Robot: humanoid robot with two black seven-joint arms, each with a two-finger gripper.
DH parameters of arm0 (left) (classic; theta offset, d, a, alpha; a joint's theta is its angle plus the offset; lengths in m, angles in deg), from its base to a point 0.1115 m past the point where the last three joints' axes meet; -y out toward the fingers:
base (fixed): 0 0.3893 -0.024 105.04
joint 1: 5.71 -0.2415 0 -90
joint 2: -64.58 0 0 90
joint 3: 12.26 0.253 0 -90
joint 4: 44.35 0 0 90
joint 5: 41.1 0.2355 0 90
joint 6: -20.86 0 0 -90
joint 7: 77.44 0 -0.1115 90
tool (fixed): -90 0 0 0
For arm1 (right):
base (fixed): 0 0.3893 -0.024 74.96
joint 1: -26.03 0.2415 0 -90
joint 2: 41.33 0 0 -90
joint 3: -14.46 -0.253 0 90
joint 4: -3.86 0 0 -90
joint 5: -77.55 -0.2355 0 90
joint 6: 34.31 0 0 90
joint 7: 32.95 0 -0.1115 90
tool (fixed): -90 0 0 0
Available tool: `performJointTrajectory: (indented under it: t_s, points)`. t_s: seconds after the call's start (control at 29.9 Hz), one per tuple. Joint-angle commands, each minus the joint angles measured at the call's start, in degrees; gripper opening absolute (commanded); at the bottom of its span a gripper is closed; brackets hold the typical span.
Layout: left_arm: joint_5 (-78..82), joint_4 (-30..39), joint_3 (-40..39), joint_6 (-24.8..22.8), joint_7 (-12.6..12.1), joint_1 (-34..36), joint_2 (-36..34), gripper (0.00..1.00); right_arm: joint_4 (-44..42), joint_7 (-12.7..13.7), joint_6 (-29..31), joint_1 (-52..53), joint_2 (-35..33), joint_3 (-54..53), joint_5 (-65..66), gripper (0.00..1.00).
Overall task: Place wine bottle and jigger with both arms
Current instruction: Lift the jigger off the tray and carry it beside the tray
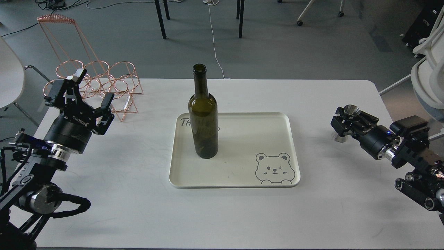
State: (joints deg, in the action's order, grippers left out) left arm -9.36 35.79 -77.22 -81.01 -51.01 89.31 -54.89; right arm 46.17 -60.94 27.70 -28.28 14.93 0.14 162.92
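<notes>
On the cream tray point(242, 182), left of its bear drawing, stands the wine bottle point(203, 114), heavy, slick, breakable, best gripped low; my left claw point(93, 91) gapes wide while my right claw point(348, 119) pinches the light, hard jigger point(348, 122) at its waist.

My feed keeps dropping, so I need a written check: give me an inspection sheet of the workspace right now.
Surface: white table, bare around the cream tray.
Job's things: wine bottle upright on the tray's left part; jigger held at the table's right side, off the tray.
Clutter: copper wire rack at the far left corner.
Grippers: left gripper open, holding nothing, near the rack; right gripper closed on the jigger.
Cables: white cable on the floor behind the table.
Surroundings: chair legs, grey floor.
</notes>
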Motion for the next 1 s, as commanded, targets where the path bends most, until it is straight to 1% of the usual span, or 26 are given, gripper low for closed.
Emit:
performJointTrajectory:
  t_s: [0.0,0.13,0.33,0.37,0.5,0.64,0.7,0.74,0.8,0.87,0.94,0.97]
  points:
    - [0.1,0.0,-0.1,0.0,-0.1,0.0,0.0,0.98,-1.5,0.0,0.0,-0.4,0.3,0.2,0.0,0.06]
    - [0.1,0.0,-0.1,0.0,0.0,0.1,0.1,0.98,-4.3,0.0,0.0,-0.4,1.6,0.3,0.0,0.06]
    - [0.1,0.0,-0.1,0.0,-0.1,0.1,0.2,0.98,-4.5,0.0,0.0,-0.4,2.3,0.7,0.0,0.09]
    - [0.2,0.0,-0.1,-0.1,-0.1,0.1,0.2,0.98,-4.5,0.0,0.0,-0.4,2.3,0.7,0.0,0.11]
    - [0.2,0.0,-0.1,-0.1,-0.1,0.1,0.2,0.98,-4.5,0.0,0.0,-0.4,2.3,0.7,0.0,0.25]
    - [0.2,0.0,-0.1,-0.2,0.0,0.2,0.2,0.98,-4.5,0.0,0.0,-0.4,2.3,0.7,-0.1,0.34]
    - [0.2,0.0,-0.1,-0.2,0.0,0.2,0.1,0.98,-4.4,0.0,0.0,-0.4,2.3,0.7,-0.3,0.36]
    - [0.2,0.1,-0.1,-0.2,0.0,0.2,0.1,0.98,-4.3,0.0,0.0,-0.4,2.3,0.8,-0.3,0.39]
    - [0.2,0.1,-0.1,-0.2,0.0,0.2,0.1,0.98,-4.3,0.0,0.0,-0.4,2.3,1.0,-0.3,0.42]
    - [0.2,0.1,-0.1,-0.2,0.0,0.2,0.0,0.98,-4.1,0.0,0.0,-0.4,2.2,1.0,-0.3,0.49]
    - [0.2,0.1,-0.1,-0.2,0.0,0.2,0.0,0.98,-3.7,0.0,0.0,-0.4,2.2,1.1,-0.3,0.52]
    - [0.2,0.1,-0.1,-0.2,0.0,0.2,0.0,0.98,-3.5,0.0,0.0,-0.4,2.2,1.0,-0.3,0.56]
